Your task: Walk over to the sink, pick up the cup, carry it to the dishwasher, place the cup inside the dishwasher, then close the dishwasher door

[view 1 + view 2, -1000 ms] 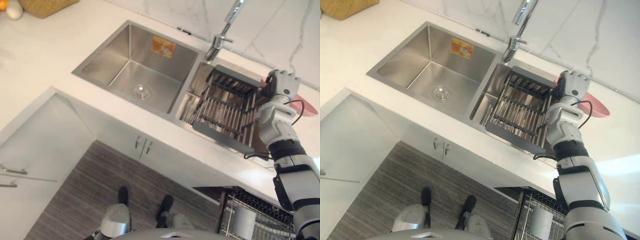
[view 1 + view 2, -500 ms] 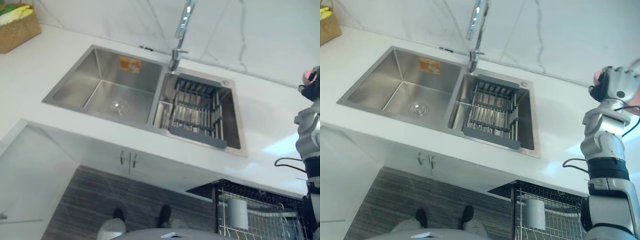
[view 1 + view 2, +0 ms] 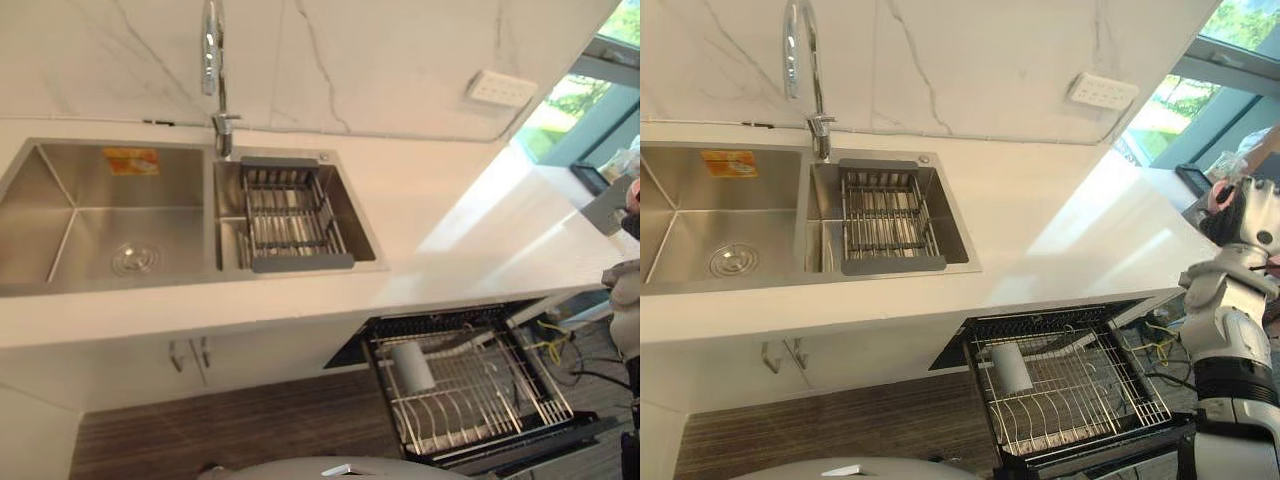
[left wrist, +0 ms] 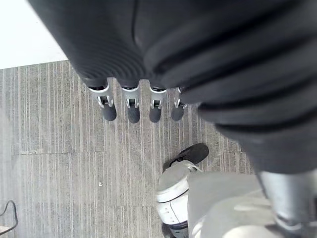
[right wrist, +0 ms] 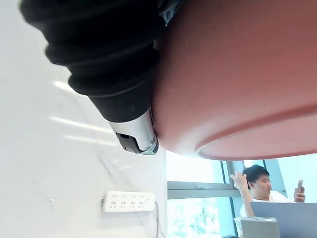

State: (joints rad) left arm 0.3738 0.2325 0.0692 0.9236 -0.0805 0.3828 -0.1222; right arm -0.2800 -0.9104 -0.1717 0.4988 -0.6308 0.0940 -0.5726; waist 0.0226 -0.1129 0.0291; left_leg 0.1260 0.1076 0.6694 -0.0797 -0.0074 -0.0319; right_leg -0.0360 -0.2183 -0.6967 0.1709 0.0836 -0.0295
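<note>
left hand (image 4: 132, 111) hangs over the floor (image 4: 59, 163), fingers straight, nothing in it. sink (image 3: 75, 215) at the left of the counter (image 3: 440, 220), faucet (image 3: 212, 50) behind it, drain rack (image 3: 290, 215) in the right basin. dishwasher (image 3: 1040, 325) open under the counter, wire rack (image 3: 1110, 385) pulled out, grey cylinder (image 3: 1010, 368) upright in it. right hand (image 3: 1245, 215) far right, past the wire rack, holding the pink bowl (image 5: 237, 74): looks like a full wrap, fingers mostly hidden

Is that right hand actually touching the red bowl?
Touching. The right wrist view shows a finger of the right hand pressed against the side of the red bowl, with no gap between them.
</note>
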